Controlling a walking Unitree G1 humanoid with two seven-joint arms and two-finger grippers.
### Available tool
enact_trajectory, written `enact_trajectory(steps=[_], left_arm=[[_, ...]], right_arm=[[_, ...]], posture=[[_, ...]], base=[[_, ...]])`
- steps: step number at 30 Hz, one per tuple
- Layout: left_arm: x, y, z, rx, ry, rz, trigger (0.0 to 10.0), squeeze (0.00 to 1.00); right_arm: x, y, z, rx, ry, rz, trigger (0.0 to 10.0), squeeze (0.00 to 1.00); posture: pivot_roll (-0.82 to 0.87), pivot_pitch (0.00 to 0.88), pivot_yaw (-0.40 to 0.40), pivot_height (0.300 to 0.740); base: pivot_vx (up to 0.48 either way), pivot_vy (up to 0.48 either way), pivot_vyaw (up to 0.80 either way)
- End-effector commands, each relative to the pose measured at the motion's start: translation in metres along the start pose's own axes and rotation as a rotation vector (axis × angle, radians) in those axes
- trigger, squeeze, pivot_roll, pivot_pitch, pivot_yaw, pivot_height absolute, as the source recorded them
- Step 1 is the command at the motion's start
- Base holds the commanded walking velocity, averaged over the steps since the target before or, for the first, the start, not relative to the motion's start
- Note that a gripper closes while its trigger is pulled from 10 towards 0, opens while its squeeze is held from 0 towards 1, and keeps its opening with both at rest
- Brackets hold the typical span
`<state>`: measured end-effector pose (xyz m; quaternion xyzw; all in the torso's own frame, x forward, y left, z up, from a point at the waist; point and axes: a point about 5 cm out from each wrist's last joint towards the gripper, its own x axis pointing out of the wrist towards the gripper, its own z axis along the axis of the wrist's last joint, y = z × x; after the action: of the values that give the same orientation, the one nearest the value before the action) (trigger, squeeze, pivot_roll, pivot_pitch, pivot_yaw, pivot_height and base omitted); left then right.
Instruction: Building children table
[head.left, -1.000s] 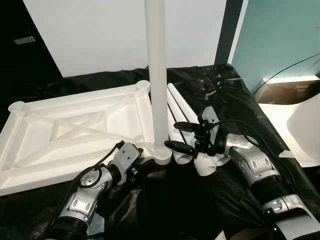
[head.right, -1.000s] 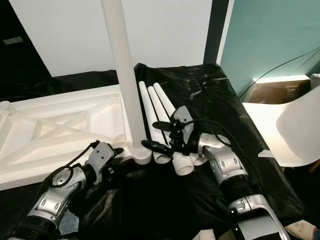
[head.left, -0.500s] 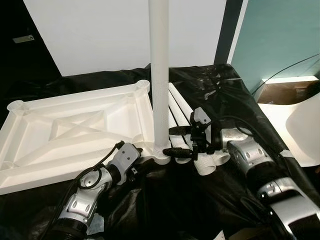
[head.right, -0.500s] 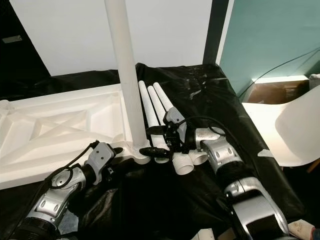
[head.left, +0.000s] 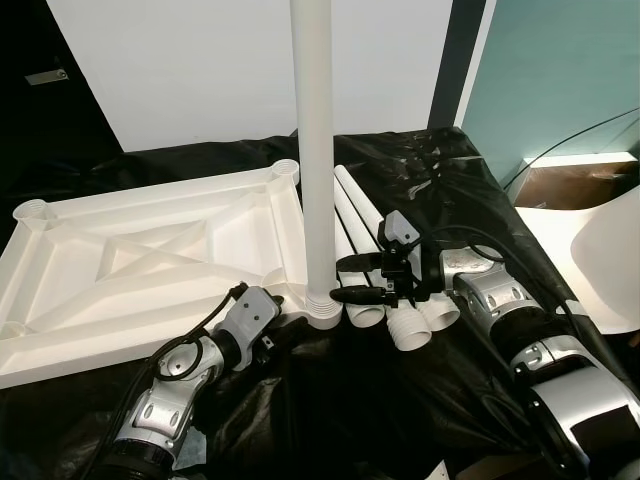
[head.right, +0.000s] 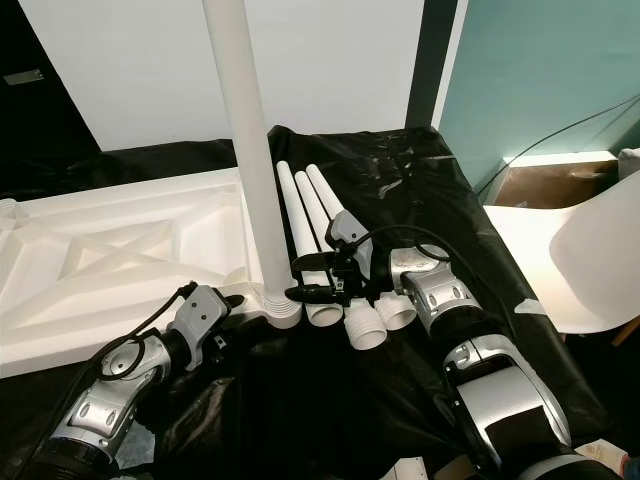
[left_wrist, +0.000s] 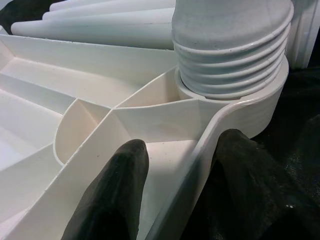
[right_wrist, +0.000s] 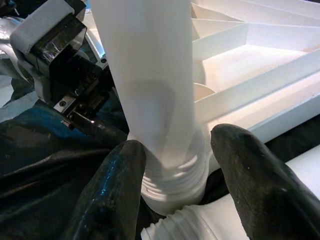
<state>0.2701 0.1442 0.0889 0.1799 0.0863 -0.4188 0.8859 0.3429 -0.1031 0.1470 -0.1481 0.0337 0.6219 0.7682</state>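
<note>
A black sheet (head.left: 400, 400) covers the worktop before a white wall; the white tabletop (head.left: 150, 260) lies upside down at left, one white leg (head.left: 315, 150) upright in its near right corner socket, three spare legs (head.left: 365, 235) lying just right; the left tool (left_wrist: 175, 195) is open astride the tabletop's corner rim, the right tool (right_wrist: 175, 165) spread apart around the leg's base

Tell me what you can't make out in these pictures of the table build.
- Upright leg: its top is cut off by the upper edge of both eye views.
- Tabletop: left part cropped in the right eye view.
- Left gripper: in the eye views its fingers are hidden behind its own wrist.
</note>
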Motion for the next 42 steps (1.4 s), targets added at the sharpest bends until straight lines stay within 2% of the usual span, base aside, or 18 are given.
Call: enact_trajectory(steps=[1, 4, 5, 14, 15, 16, 23, 32, 33, 34, 35, 36, 39, 42], left_arm=[[-0.004, -0.006, -0.019, -0.046, 0.083, 0.021, 10.0, 0.0], [-0.004, -0.006, -0.019, -0.045, 0.084, 0.021, 10.0, 0.0], [-0.004, -0.005, -0.019, -0.044, 0.085, 0.022, 10.0, 0.0], [-0.005, -0.007, -0.019, -0.041, 0.085, 0.018, 10.0, 0.0], [-0.005, -0.007, -0.019, -0.04, 0.085, 0.016, 10.0, 0.0], [-0.005, -0.007, -0.019, -0.039, 0.084, 0.014, 10.0, 0.0], [-0.004, -0.008, -0.018, -0.039, 0.079, 0.016, 10.0, 0.0], [-0.003, -0.014, -0.019, -0.038, 0.078, 0.006, 10.0, 0.0], [-0.002, -0.015, -0.019, -0.038, 0.075, 0.001, 10.0, 0.0], [-0.002, -0.016, -0.019, -0.038, 0.074, 0.0, 10.0, 0.0], [-0.002, -0.016, -0.019, -0.038, 0.074, 0.0, 10.0, 0.0], [-0.001, -0.016, -0.019, -0.039, 0.072, -0.002, 10.0, 0.0], [0.0, -0.017, -0.018, -0.038, 0.069, -0.008, 10.0, 0.0], [0.001, -0.017, -0.017, -0.037, 0.067, -0.008, 10.0, 0.0]], right_arm=[[0.006, 0.0, 0.003, -0.027, 0.014, 0.029, 10.0, 0.0], [0.007, 0.0, 0.004, -0.031, 0.007, 0.029, 10.0, 0.0], [0.007, -0.001, 0.005, -0.032, -0.006, 0.026, 10.0, 1.0], [0.011, 0.005, 0.002, -0.052, -0.023, 0.068, 10.0, 1.0], [0.012, 0.006, 0.002, -0.068, -0.019, 0.084, 10.0, 0.76], [0.013, 0.006, 0.002, -0.087, -0.012, 0.091, 10.0, 0.0], [0.02, 0.004, 0.005, -0.117, -0.008, 0.097, 10.0, 0.0], [0.033, 0.01, 0.009, -0.139, -0.077, 0.091, 10.0, 0.0], [0.036, 0.012, 0.006, -0.119, -0.1, 0.049, 4.2, 0.0], [0.036, 0.012, 0.005, -0.11, -0.106, 0.033, 1.9, 0.0], [0.036, 0.012, 0.005, -0.11, -0.106, 0.033, 1.9, 0.0], [0.036, 0.012, 0.002, -0.095, -0.108, 0.005, 0.0, 0.0], [0.035, 0.015, -0.007, -0.052, -0.121, -0.071, 0.0, 0.0], [0.036, 0.018, -0.012, -0.028, -0.13, -0.097, 0.0, 0.0]], posture=[[0.15, 0.0, 0.029, 0.74], [0.15, 0.0, 0.029, 0.74], [0.15, 0.0, 0.029, 0.74], [0.15, 0.0, 0.035, 0.74], [0.15, 0.0, 0.034, 0.74], [0.15, 0.0, 0.033, 0.74], [0.16, 0.0, 0.026, 0.74], [0.17, 0.0, 0.023, 0.74], [0.16, 0.0, 0.025, 0.74], [0.16, 0.0, 0.025, 0.74], [0.16, 0.0, 0.025, 0.74], [0.16, 0.0, 0.027, 0.74], [0.15, 0.0, 0.029, 0.74], [0.14, 0.0, 0.029, 0.74]], base=[[0.0, 0.0, 0.0], [0.0, 0.0, 0.0], [0.0, 0.0, 0.0], [0.0, 0.0, 0.0], [0.0, 0.0, 0.0], [0.0, 0.0, 0.0], [0.0, 0.0, 0.0], [0.0, 0.0, 0.0], [0.0, 0.0, 0.0], [0.0, 0.0, 0.0], [0.0, 0.0, 0.0], [0.0, 0.0, 0.0], [0.0, 0.0, 0.0], [0.0, 0.0, 0.0]])
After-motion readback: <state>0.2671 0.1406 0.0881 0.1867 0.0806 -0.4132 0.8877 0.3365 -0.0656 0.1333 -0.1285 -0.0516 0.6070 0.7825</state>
